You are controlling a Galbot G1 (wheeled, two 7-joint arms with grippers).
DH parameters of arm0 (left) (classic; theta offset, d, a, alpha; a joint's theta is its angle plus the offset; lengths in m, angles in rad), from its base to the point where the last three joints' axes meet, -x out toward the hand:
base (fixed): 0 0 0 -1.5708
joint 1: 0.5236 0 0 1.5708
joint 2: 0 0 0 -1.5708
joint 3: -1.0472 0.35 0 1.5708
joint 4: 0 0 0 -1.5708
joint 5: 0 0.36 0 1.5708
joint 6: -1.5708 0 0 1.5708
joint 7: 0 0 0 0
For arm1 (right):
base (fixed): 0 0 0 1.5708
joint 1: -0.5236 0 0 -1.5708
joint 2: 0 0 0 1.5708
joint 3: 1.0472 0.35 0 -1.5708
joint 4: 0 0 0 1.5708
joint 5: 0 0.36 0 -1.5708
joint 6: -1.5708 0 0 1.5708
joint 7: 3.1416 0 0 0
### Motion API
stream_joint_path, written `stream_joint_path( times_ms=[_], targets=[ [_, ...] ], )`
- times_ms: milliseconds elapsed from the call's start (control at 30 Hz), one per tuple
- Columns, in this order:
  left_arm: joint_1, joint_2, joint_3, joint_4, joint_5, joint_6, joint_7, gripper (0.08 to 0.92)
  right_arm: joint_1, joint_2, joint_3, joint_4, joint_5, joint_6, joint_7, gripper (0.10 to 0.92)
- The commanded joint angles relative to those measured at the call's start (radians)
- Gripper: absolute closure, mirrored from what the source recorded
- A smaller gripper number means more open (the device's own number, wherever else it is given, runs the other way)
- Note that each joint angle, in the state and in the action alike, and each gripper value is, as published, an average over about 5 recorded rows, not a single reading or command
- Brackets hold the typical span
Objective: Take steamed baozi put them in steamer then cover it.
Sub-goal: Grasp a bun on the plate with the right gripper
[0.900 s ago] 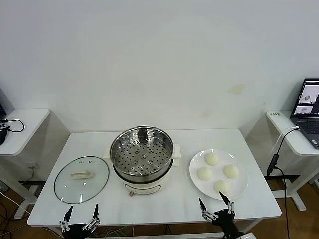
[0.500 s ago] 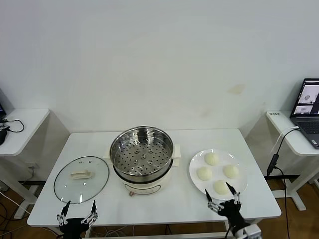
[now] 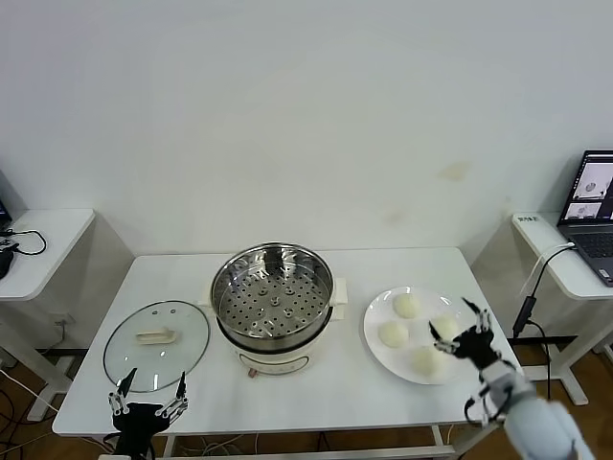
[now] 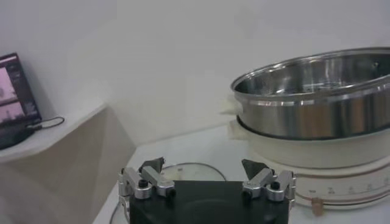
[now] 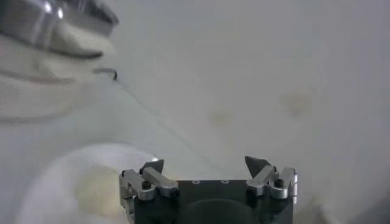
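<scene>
The steamer [image 3: 273, 297], a shiny perforated basket on a cream-white pot, stands mid-table; it also shows in the left wrist view [image 4: 317, 91]. Four cream-white baozi lie on a white plate [image 3: 372, 321] to its right: one at the back [image 3: 407, 305], one on the left [image 3: 393, 333], one at the front [image 3: 424, 360], and one on the right partly behind my right gripper. My right gripper [image 3: 451, 316] is open and empty, above the plate's right side. In the right wrist view it [image 5: 204, 163] faces the wall, with a blurred baozi [image 5: 97, 189] at lower left. My left gripper [image 3: 153, 381] is open and empty at the table's front left edge.
The round glass lid [image 3: 156, 345] with a cream handle lies flat left of the steamer, just behind my left gripper; it shows in the left wrist view [image 4: 183, 170]. A laptop [image 3: 596, 206] sits on a side table at far right. Another side table stands at far left.
My right gripper has risen from the table's front edge and moved right and back, over the plate's right side. The left gripper has barely shifted.
</scene>
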Motion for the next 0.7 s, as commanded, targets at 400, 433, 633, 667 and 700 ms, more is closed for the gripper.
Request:
stream_joint_path(
  times_ms=[400,433,633,667,700],
  targets=[
    [0.004,-0.007,-0.01,-0.017,0.053,0.008,0.028,0.177,1.082,-0.219,-1.015,-0.472,-0.033,0.057,-0.595,0.203],
    [0.003,-0.005,-0.013,-0.016,0.053,0.008,0.028,0.177,1.113,-0.207,-1.06,-0.483,-0.025,0.06,-0.62,0.203],
    [-0.001,0.002,-0.028,-0.011,0.049,0.008,0.028,0.177,1.205,-0.133,-1.213,-0.541,-0.006,0.073,-0.709,0.203],
    [-0.002,0.003,-0.029,-0.011,0.049,0.008,0.029,0.177,1.211,-0.118,-1.225,-0.555,-0.005,0.076,-0.717,0.203],
    [-0.003,0.004,-0.03,-0.01,0.049,0.008,0.029,0.177,1.215,-0.106,-1.232,-0.567,-0.005,0.08,-0.723,0.203]
  ],
)
